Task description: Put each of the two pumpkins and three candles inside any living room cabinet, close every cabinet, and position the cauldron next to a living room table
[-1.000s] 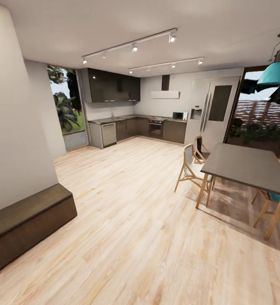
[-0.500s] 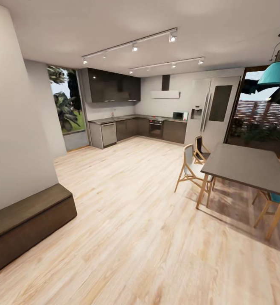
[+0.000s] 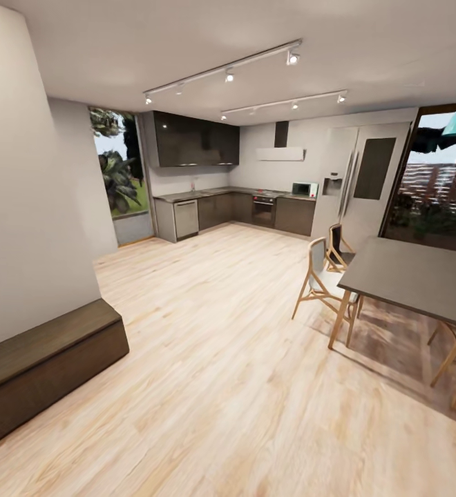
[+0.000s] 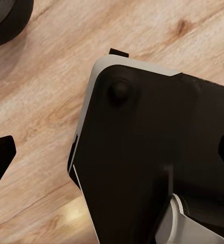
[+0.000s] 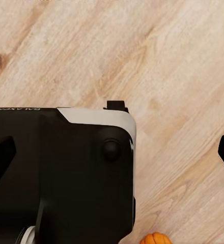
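A long, low dark-brown cabinet [image 3: 45,362] stands against the grey wall at the lower left of the head view, its front shut. One bright orange pumpkin [image 5: 155,238] lies on the wood floor beside my black-and-white base [image 5: 66,173] in the right wrist view. My right gripper [image 5: 113,155] hangs open over the base and floor, holding nothing. My left gripper [image 4: 113,152] is open too, above the base [image 4: 152,152]. A round black thing [image 4: 5,20] is cut off at the edge of the left wrist view; I cannot tell whether it is the cauldron. The candles and the table are out of view.
Light wood floor [image 3: 214,345] stretches ahead to a dark kitchen [image 3: 214,207] at the back. A tall dark dining table [image 3: 414,276] with wooden chairs [image 3: 321,279] stands at the right. A grey wall [image 3: 27,221] closes off the left.
The whole head picture has shifted to the right, so the camera has turned left. Nothing in the room itself has moved.
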You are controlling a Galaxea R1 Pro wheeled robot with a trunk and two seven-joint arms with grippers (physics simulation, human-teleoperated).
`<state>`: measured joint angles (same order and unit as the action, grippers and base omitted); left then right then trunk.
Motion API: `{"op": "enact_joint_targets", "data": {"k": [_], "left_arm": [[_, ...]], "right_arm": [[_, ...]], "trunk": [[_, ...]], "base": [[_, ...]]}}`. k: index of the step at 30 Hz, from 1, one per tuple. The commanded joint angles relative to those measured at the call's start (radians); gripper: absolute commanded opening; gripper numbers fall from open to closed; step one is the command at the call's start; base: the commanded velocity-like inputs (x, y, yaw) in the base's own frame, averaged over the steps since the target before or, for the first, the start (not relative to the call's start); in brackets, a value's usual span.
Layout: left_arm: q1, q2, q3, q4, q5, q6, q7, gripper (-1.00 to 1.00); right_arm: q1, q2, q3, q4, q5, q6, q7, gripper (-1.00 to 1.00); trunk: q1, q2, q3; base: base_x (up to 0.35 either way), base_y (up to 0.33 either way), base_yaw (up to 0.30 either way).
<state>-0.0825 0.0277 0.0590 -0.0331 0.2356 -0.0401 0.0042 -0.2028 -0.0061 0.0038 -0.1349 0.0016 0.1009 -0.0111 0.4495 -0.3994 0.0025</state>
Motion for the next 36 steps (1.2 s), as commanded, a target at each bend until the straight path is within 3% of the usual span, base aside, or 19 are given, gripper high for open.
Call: {"op": "enact_joint_targets", "data": {"k": [1, 14, 23, 36], "left_arm": [[0.000, 0.000, 0.005, 0.001, 0.001, -0.003, 0.000, 1.00], [0.000, 0.000, 0.005, 0.001, 0.001, -0.003, 0.000, 1.00], [0.000, 0.000, 0.005, 0.001, 0.001, -0.003, 0.000, 1.00], [0.000, 0.000, 0.005, 0.001, 0.001, -0.003, 0.000, 1.00]], "right_arm": [[0.000, 0.000, 0.001, -0.002, 0.000, 0.006, -0.001, 1.00], [0.000, 0.000, 0.000, -0.002, 0.001, 0.005, -0.001, 1.00], [0.000, 0.000, 0.001, -0.002, 0.001, 0.005, -0.001, 1.00], [0.000, 0.000, 0.001, -0.002, 0.001, 0.005, -0.001, 1.00]], "trunk": [[0.000, -0.001, 0.000], [0.000, -0.001, 0.000], [0.000, -0.001, 0.000], [0.000, -0.001, 0.000]], "base": [[0.063, -0.052, 0.004], [0.030, -0.014, 0.133], [0.225, -0.167, 0.267], [0.263, -0.212, 0.033]]}}
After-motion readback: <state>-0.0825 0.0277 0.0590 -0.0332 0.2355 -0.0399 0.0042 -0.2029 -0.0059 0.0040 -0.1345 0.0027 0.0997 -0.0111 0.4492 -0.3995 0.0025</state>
